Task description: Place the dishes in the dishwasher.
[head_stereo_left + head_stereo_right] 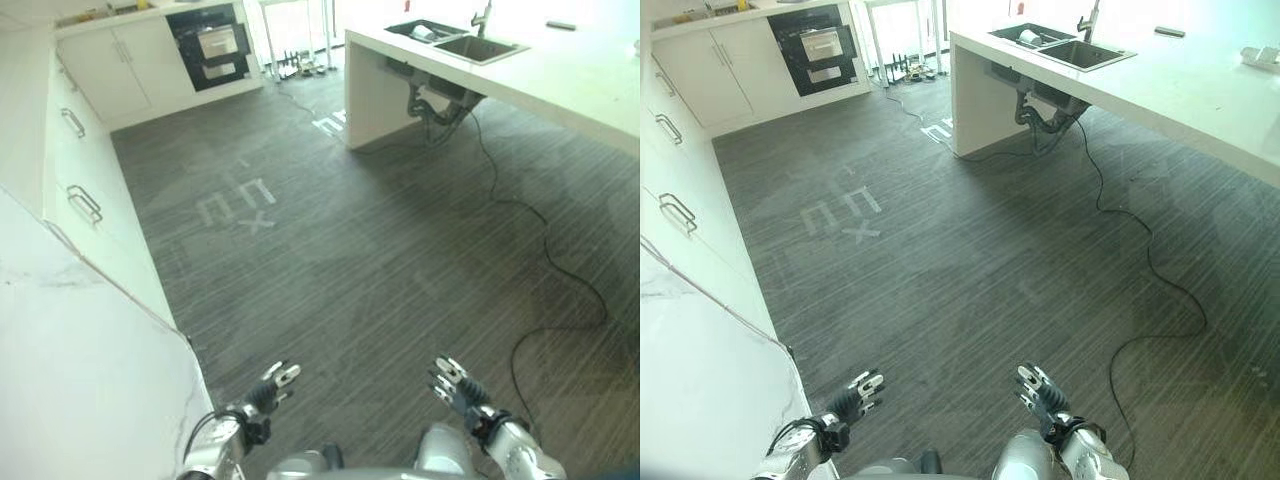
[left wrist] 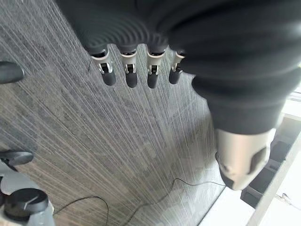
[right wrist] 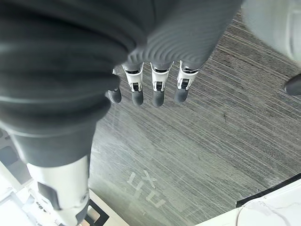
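- The left hand (image 1: 268, 392) hangs low at about 7 o'clock over the dark striped floor (image 1: 380, 250); its fingers (image 2: 130, 70) are straight and relaxed, holding nothing.
- The right hand (image 1: 455, 385) hangs at about 5 o'clock, fingers (image 3: 157, 87) likewise loosely extended and empty.
- Dishes (image 1: 1030, 37) lie in the sink (image 1: 1060, 45) at 1 o'clock, set in the white island counter (image 1: 1180, 85), well apart from both hands.
- A faucet (image 1: 1090, 18) stands at the sink's far edge.
- A built-in oven (image 1: 215, 45) sits at 11 o'clock among white cabinets (image 1: 120, 70).
- A white marble counter (image 1: 70, 370) runs along 9 o'clock, just beside the left hand.
- White floor markings (image 1: 240, 205) lie between the hands and the oven.
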